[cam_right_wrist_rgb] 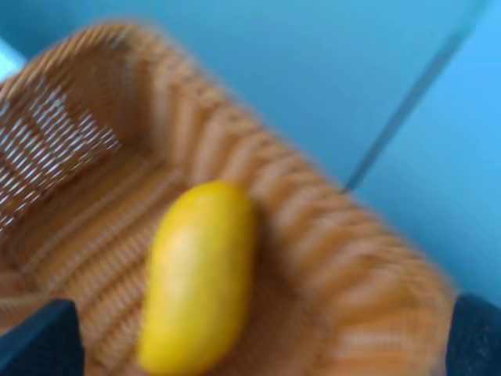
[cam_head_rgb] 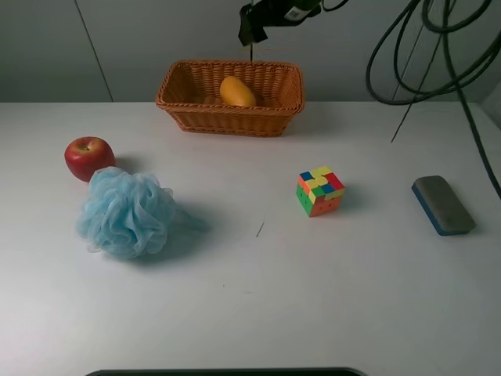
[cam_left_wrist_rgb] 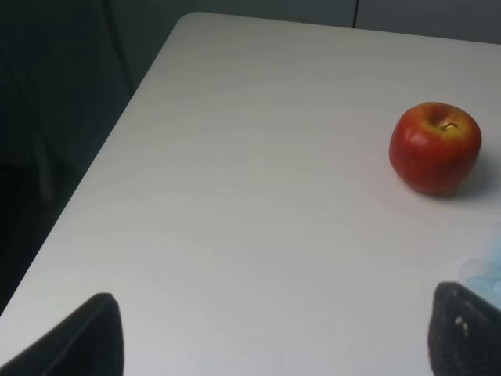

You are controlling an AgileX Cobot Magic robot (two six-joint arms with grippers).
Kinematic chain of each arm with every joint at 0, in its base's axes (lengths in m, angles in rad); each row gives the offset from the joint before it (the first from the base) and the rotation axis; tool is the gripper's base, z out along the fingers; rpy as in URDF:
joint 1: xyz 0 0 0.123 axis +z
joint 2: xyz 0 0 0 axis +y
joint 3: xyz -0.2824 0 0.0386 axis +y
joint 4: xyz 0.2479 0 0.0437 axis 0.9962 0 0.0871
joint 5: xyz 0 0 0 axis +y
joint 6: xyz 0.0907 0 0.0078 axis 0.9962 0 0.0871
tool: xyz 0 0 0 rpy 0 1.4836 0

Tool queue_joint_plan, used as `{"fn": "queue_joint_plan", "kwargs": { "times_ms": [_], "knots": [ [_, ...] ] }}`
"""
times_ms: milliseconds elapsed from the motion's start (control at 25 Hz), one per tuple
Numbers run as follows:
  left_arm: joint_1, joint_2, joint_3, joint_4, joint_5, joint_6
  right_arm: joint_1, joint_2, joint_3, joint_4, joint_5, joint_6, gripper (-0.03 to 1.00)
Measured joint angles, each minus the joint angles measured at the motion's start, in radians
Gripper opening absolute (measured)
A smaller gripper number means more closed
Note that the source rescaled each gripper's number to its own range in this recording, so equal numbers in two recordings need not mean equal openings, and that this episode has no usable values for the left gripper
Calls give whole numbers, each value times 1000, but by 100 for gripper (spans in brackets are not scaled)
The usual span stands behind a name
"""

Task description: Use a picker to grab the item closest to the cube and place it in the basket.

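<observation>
A multicoloured cube [cam_head_rgb: 319, 190] sits on the white table right of centre. A yellow mango [cam_head_rgb: 237, 92] lies inside the wicker basket [cam_head_rgb: 278, 117] at the back of the table. It also shows in the blurred right wrist view [cam_right_wrist_rgb: 200, 274], lying on the basket's floor [cam_right_wrist_rgb: 86, 211]. My right gripper [cam_head_rgb: 258, 19] hangs above the basket; in its wrist view [cam_right_wrist_rgb: 258, 348] the fingertips stand wide apart, open and empty. My left gripper [cam_left_wrist_rgb: 278, 348] is open and empty over the table's left part, near a red apple [cam_left_wrist_rgb: 434, 146]; it is out of the high view.
The red apple [cam_head_rgb: 88, 157] and a blue bath pouf [cam_head_rgb: 125, 213] lie at the left. A grey and blue eraser [cam_head_rgb: 443, 204] lies at the right. Black cables [cam_head_rgb: 438, 63] hang at the back right. The table's left edge [cam_left_wrist_rgb: 117, 125] is close to my left gripper.
</observation>
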Motion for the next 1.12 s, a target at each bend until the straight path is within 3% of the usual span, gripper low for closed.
{"fn": "queue_joint_plan", "kwargs": {
  "times_ms": [200,440,560,720,880,1120],
  "knots": [
    [0,0,0,0,0,0,-158,-207,-7,-60,155,15,100],
    [0,0,0,0,0,0,-383,-396,-7,-78,431,18,100],
    [0,0,0,0,0,0,-461,-481,6,-81,502,14,100],
    [0,0,0,0,0,0,-500,-651,150,-57,503,12,100],
    [0,0,0,0,0,0,-500,-881,406,-4,412,7,100],
    [0,0,0,0,0,0,-500,-1190,822,-2,277,7,100]
  ]
}}
